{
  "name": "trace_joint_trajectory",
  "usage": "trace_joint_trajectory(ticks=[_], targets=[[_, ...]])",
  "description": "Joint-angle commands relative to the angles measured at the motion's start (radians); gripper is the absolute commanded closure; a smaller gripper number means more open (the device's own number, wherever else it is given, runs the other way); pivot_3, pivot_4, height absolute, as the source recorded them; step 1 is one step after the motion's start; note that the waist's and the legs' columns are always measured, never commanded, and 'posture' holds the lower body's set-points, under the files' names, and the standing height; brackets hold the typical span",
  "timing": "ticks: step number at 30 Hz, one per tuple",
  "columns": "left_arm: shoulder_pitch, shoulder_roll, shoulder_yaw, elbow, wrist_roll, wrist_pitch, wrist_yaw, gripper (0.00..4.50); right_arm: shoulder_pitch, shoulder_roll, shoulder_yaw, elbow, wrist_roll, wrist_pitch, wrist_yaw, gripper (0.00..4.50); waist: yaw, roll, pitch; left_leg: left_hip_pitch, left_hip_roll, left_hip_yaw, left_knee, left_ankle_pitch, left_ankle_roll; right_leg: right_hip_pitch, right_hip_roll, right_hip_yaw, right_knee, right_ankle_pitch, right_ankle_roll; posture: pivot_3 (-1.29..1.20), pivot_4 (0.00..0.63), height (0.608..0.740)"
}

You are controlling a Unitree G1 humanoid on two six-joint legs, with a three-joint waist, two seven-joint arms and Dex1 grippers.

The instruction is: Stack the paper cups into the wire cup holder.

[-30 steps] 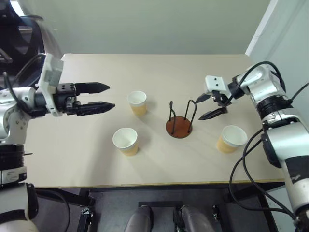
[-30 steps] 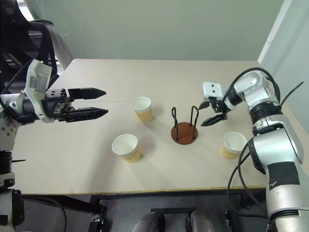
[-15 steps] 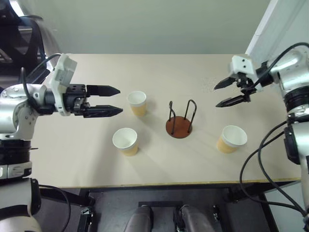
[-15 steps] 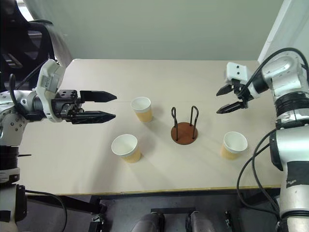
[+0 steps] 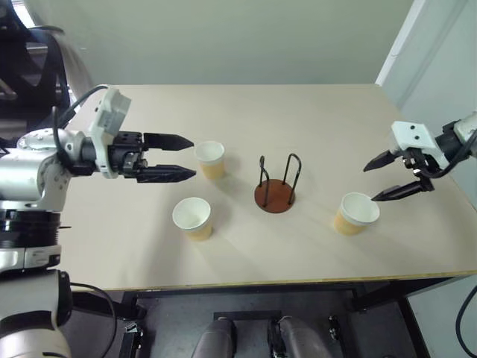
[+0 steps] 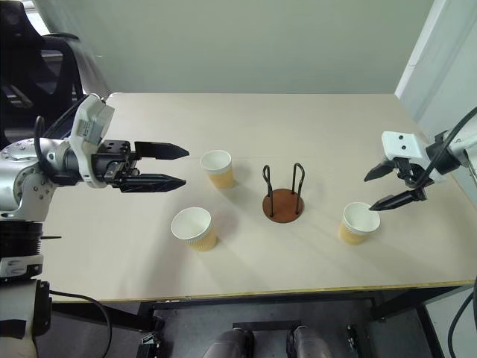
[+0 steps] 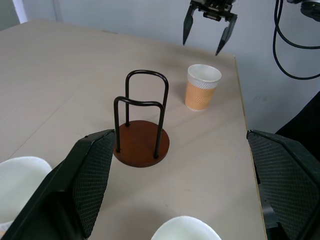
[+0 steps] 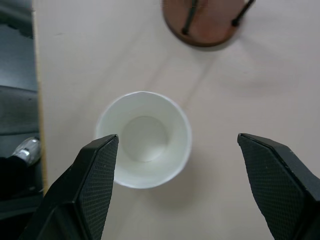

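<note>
the table point(image 5: 298, 112) is lying bare across its far half, leaving wide room there. three paper cups are standing upright and well apart: one point(image 5: 211, 159) just beyond the tips of the left gripper point(image 5: 188, 157), whose fingers are gaping wide, one point(image 5: 193, 218) nearer the front edge, and one point(image 5: 355, 213) on the right, sitting under the right gripper point(image 5: 381, 179), also spread open with nothing between its fingers. the wire holder point(image 5: 276, 186) is standing in the middle, its loops rising upright, with open lanes of tabletop on every side of it.
</note>
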Motion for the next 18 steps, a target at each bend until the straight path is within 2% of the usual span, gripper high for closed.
trace_joint_trajectory(ticks=[1,7,18], targets=[[-0.038,-0.007,0.002,0.014,0.013,-0.026,-0.015,0.0,0.025,-0.065,0.006,-0.096,0.064,0.033,0.004,0.65,0.0,0.0,0.0,0.0,0.0,0.0,0.001,0.0,0.0,0.0,0.0,0.0,0.0,0.0,0.0,0.0,0.15,0.74],[-0.05,-0.028,-0.003,0.025,0.026,-0.035,-0.015,0.0,0.106,-0.041,-0.021,-0.164,0.043,0.029,0.004,0.65,-0.001,0.0,0.0,0.0,-0.001,-0.001,0.006,-0.001,0.004,0.005,0.0,0.001,-0.002,-0.001,0.005,0.0,0.15,0.74],[-0.021,-0.028,0.03,-0.001,0.022,-0.075,-0.011,0.0,0.12,0.056,-0.012,-0.077,-0.103,-0.097,0.004,0.65,0.001,0.0,0.0,-0.002,-0.002,-0.001,0.012,-0.003,0.009,0.007,0.0,0.001,-0.004,0.002,0.011,0.0,0.15,0.74]])
